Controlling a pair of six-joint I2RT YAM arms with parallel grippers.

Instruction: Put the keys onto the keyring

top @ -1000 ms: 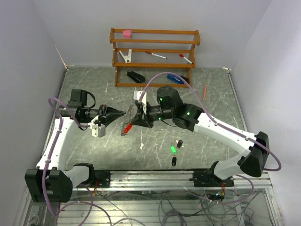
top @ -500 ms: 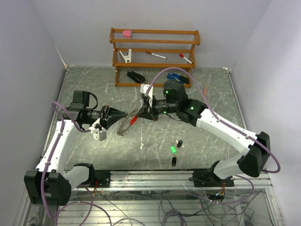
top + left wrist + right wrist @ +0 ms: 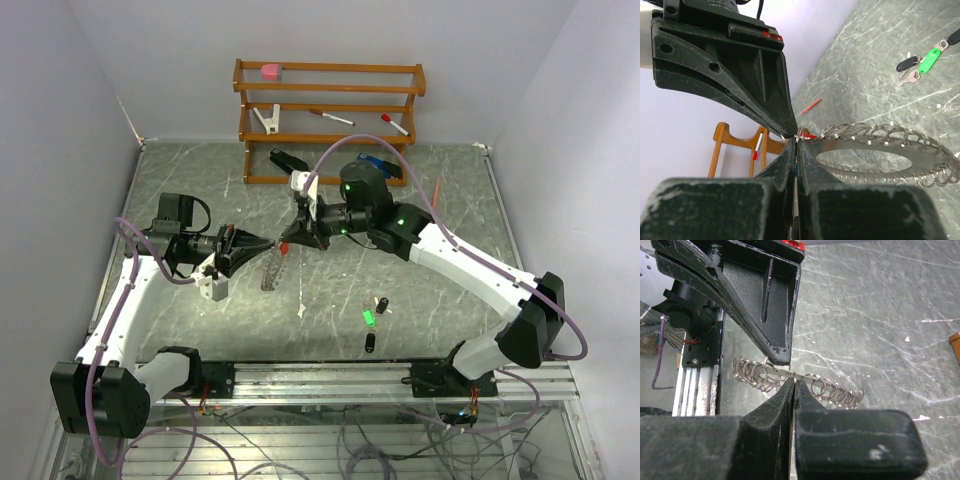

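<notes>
Two markers point(image 3: 331, 118) on rack point(image 3: 330, 68) (keyring point(image 3: 932, 159) aloft)

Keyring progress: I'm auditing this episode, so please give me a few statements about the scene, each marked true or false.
1. The left gripper is shut on the rim of the keyring. True.
2. The green key already hangs on the keyring. False: it lies on the table, apart from the ring.
3. The right gripper is wide open. False: it is shut, with the red key at its tip.
4. Two black keys lie near the green key. True.
</notes>
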